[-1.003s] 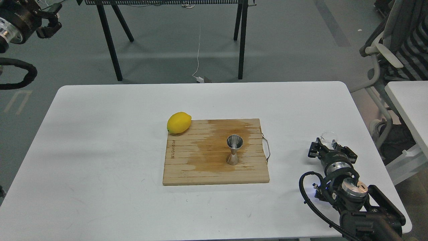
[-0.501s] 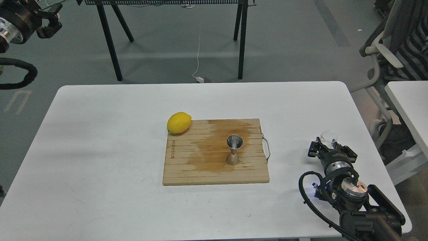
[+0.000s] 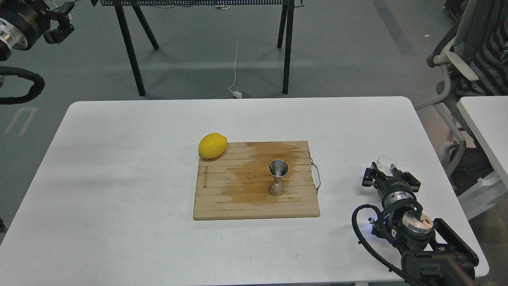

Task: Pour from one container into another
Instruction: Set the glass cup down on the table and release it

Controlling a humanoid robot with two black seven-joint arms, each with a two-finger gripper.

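The tiny clear cup [image 3: 386, 160] is at the table's right side, just off the far end of my right gripper [image 3: 387, 170]. The dark fingers [image 3: 369, 176] stand on either side of it and appear shut on it. The steel hourglass jigger [image 3: 278, 177] stands upright on the wooden cutting board [image 3: 222, 206], on a dark wet stain, well to the left of the cup. My left gripper [image 3: 64, 22] is raised at the top left corner, off the table, open and holding nothing.
A yellow lemon [image 3: 212, 145] lies at the board's far left corner. The board has a metal handle [image 3: 317, 176] on its right edge. A second table [image 3: 482, 119] and a chair [image 3: 456, 67] stand to the right. Black stand legs [image 3: 287, 47] rise beyond the white table [image 3: 119, 178].
My right gripper and the clear cup have shifted slightly left together. The left gripper has barely moved at the corner. Jigger, board and lemon stay still.
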